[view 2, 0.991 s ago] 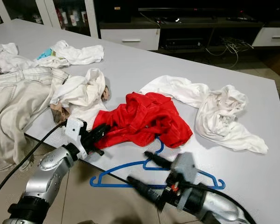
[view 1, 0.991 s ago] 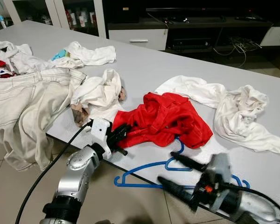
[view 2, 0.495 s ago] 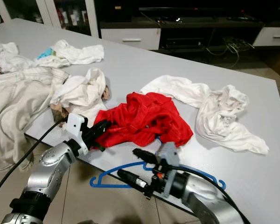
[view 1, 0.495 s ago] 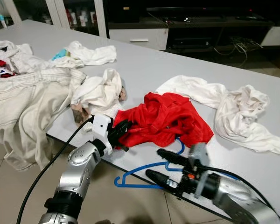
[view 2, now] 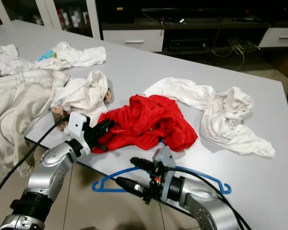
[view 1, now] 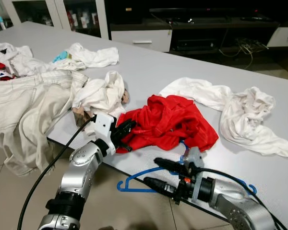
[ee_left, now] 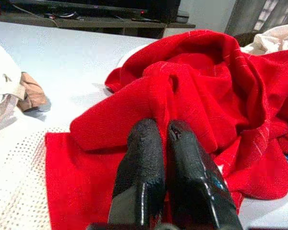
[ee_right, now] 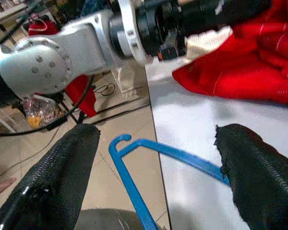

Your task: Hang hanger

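Blue plastic marks the nearest thing of the task: the hanger (view 1: 149, 179) lies at the near edge of the grey table (view 1: 149, 67), its left end and part of its lower bar jutting past the edge over the tiled floor (view 1: 19, 187), its hook tucked under the near hem of the red garment (view 1: 170, 122). The right gripper (view 1: 156, 173) hovers at that near edge with its two black fingers spread wide apart, one finger over the tabletop by the hanger's neck, the other off the edge above the lower bar; in the right wrist view the blue bar (ee_right: 153, 158) passes between the fingers (ee_right: 53, 177) without either touching it, so this gripper has hold of nothing. Just to the left and a little farther in, the left gripper (view 1: 127, 128) reaches over the table edge to the left side of the red garment; the left wrist view shows its fingers (ee_left: 141, 163) pressed close together against the red cloth, though whether a fold is pinched between them cannot be told. Left of that, pale beige trousers (view 1: 24, 105) hang over the table's near-left edge, with a crumpled white cloth (view 1: 101, 93) beside them. To the right of the red garment sprawls a white shirt (view 1: 240, 115). Farther back on the left lies another white garment (view 1: 93, 55). Beyond the table stands a low dark TV cabinet (view 1: 201, 28).
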Controlling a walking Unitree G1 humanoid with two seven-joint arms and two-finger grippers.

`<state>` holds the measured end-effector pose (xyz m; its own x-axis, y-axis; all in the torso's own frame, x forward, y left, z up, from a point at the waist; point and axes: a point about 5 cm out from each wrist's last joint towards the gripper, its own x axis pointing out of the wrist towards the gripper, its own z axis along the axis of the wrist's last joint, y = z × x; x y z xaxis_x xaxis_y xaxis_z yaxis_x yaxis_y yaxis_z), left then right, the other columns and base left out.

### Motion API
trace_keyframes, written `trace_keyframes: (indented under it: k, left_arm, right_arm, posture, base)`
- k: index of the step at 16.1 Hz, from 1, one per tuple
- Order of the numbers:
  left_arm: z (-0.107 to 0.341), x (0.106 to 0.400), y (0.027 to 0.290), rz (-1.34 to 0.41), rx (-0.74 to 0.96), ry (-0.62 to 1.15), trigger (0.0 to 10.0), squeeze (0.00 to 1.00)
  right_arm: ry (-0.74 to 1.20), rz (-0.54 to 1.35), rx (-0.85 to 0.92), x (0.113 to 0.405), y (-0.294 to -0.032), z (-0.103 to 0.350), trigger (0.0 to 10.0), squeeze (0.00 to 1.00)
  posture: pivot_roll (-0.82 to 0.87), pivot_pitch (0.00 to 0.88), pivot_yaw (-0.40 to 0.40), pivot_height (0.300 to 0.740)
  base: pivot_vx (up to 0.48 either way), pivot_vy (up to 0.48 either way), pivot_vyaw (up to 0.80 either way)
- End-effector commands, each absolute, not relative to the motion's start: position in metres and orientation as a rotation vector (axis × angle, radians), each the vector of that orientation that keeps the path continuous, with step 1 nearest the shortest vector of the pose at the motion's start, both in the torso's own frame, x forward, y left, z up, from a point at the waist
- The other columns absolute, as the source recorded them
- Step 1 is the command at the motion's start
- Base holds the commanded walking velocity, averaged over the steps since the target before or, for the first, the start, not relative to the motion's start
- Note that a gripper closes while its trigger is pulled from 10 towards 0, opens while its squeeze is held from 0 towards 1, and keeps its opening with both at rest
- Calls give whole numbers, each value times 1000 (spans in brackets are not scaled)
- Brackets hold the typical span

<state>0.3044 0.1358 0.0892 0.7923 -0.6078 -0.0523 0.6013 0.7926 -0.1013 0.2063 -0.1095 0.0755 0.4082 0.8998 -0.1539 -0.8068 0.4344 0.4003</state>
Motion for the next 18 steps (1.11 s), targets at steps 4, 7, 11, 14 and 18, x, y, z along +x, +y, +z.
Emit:
trace_keyframes:
  k: [4,7,11,14,18]
  left_arm:
    - [88,305,134,-656,-82,89,10000,0]
    - [87,304,134,-652,-84,90,10000,0]
    - [87,304,133,-650,-85,91,10000,0]
    - [86,305,133,-649,-84,92,10000,0]
    - [87,305,131,-655,-85,90,10000,0]
  right_arm:
    - [457,1053,315,216,-113,63,10000,63]
    - [484,1083,354,215,-113,63,10000,59]
    - [507,1143,387,205,-117,67,8039,59]
    - [497,1124,353,204,-124,70,8314,59]
    - [497,1107,329,203,-129,70,5176,59]
  posture:
    - [-81,0,26,740]
    - [-78,0,23,740]
    - [-77,0,19,740]
    - [-85,0,22,740]
    - [-89,0,23,740]
  base:
    - [0,0,0]
    - [0,0,0]
    - [0,0,0]
    - [0,0,0]
    - [0,0,0]
